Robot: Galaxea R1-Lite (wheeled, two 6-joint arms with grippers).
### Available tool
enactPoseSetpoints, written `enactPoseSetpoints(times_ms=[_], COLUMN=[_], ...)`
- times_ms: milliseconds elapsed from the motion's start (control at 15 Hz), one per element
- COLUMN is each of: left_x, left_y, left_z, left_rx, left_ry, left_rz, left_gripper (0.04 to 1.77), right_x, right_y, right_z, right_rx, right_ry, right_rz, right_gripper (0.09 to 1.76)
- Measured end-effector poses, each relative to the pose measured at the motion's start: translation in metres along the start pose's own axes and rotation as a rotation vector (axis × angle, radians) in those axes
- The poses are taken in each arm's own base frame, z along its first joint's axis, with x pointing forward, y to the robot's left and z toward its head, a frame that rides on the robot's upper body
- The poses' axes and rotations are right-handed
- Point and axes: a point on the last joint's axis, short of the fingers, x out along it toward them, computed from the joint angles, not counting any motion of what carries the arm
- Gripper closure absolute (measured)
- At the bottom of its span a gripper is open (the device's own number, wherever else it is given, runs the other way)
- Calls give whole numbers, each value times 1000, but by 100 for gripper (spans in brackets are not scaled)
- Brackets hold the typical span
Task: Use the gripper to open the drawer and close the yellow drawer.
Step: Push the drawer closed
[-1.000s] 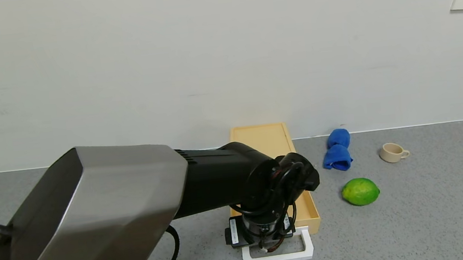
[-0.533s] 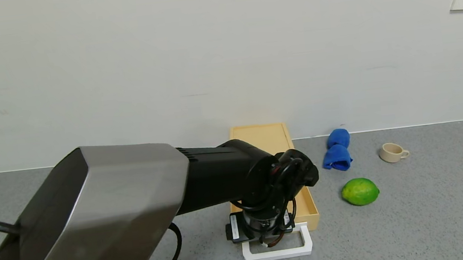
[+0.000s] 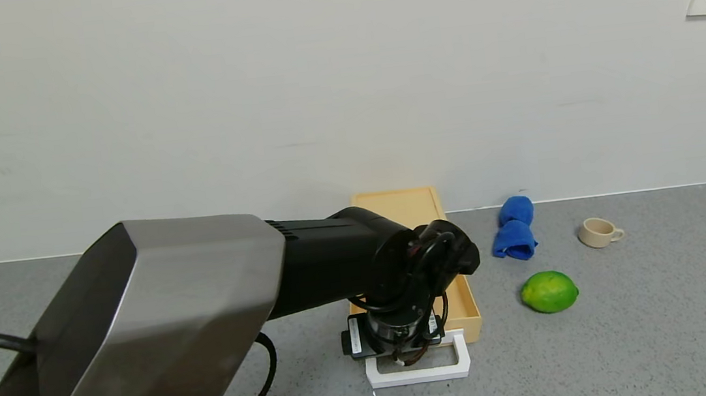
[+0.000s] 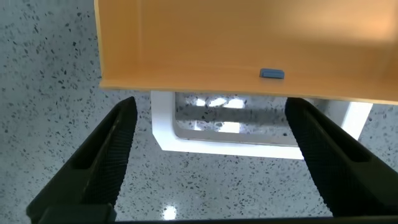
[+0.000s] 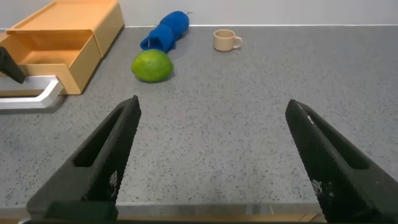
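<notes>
The pale yellow drawer (image 3: 467,306) sticks partly out of its matching box (image 3: 403,208) by the wall, with its white loop handle (image 3: 419,375) toward me. My left gripper (image 3: 401,357) hangs over the handle, pointing down. In the left wrist view the gripper (image 4: 211,107) is open, its black fingers (image 4: 112,149) wide apart, the left one left of the handle (image 4: 186,142) and the right one across it, below the drawer's front wall (image 4: 249,50). They grasp nothing. My right gripper (image 5: 213,106) is open and empty over bare counter, off to the right.
A green lime (image 3: 549,291), a blue folded cloth (image 3: 515,229) and a small beige cup (image 3: 599,232) lie right of the drawer. The wall stands right behind the box. The grey counter (image 3: 669,335) stretches to the right and front.
The drawer and its handle have slid toward the wall, further into the box. My left gripper has moved the same way with the handle.
</notes>
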Motion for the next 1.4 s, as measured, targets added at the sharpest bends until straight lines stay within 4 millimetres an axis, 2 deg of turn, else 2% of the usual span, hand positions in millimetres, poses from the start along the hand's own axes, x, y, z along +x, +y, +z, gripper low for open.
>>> enactPoseSetpoints(times_ms=[1400], left_x=[7], left_y=[5], left_z=[36], left_rx=[39], left_ry=[-82], left_rz=[-35], left_gripper=[9], right_x=[0], right_y=[0], right_z=[0], right_rx=[0], right_ry=[0], right_rz=[0], right_gripper=[14])
